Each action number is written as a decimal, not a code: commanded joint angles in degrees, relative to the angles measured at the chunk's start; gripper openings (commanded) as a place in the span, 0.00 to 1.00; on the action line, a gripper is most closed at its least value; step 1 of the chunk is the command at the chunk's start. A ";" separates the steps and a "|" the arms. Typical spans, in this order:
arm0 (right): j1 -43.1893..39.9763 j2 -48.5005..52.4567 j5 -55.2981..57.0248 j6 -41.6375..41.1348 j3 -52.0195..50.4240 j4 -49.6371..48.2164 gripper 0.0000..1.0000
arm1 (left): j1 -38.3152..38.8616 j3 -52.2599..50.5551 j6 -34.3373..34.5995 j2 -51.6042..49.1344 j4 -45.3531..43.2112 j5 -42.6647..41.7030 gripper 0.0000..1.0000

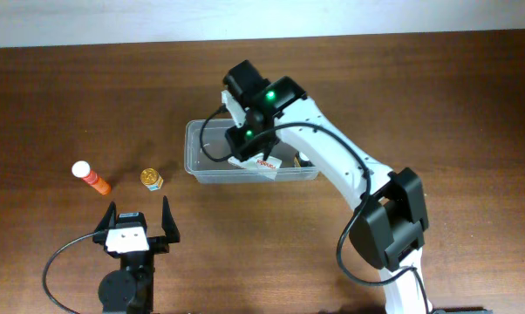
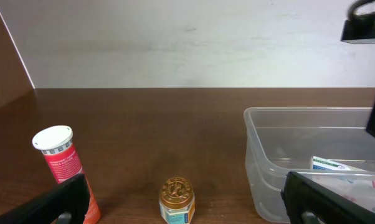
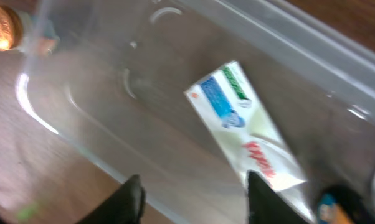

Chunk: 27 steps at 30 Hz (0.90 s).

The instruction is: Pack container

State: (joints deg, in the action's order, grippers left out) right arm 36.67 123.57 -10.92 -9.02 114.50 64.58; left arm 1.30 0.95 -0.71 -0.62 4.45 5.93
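while the right gripper (image 3: 194, 190) hangs over it with fingers partly spread and nothing between them, the container (image 1: 203, 150) sits near the middle of the brown table (image 1: 71, 105). it is a clear, shallow plastic tub with rounded corners and a rim. a white-and-blue box (image 3: 243, 130) lies flat inside it. at the near left, the left gripper (image 1: 140, 212) is spread wide and also empty.

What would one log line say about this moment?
right gripper: partly open, over container | white box: inside container | left gripper: open | orange tube, small jar: on table
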 commanded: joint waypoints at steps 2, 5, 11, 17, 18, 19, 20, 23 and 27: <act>2.34 0.57 4.17 -10.40 -0.50 -1.01 0.41 | -0.35 -0.42 -1.09 0.33 -0.15 -0.59 0.99; 2.58 0.59 7.21 -14.25 -0.61 -1.09 0.36 | -0.35 -0.42 -1.09 0.33 -0.15 -0.59 0.99; 2.71 0.59 7.80 -15.50 -5.46 -4.33 0.33 | -0.35 -0.42 -1.09 0.33 -0.15 -0.59 0.99; 2.71 0.59 7.74 -8.72 -10.19 -5.66 0.32 | -0.35 -0.42 -1.09 0.33 -0.15 -0.59 0.99; 2.71 0.59 7.72 -7.72 -10.27 -5.42 0.32 | -0.35 -0.42 -1.09 0.33 -0.15 -0.59 0.99; 2.71 0.59 7.72 -6.49 -10.27 -5.16 0.32 | -0.35 -0.42 -1.09 0.33 -0.15 -0.59 0.99; 2.71 0.59 7.72 -5.95 -10.27 -4.98 0.33 | -0.35 -0.42 -1.09 0.33 -0.15 -0.59 0.99; 2.71 0.59 7.74 -4.46 -10.75 -4.76 0.31 | -0.35 -0.42 -1.09 0.33 -0.15 -0.59 0.99; 2.64 0.59 8.04 -3.21 -11.82 -5.86 0.28 | -0.35 -0.42 -1.09 0.33 -0.15 -0.59 0.99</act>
State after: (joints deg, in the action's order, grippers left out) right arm 39.20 123.83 -3.88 -14.50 104.05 59.11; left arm 1.30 0.95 -0.69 -0.62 4.47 5.93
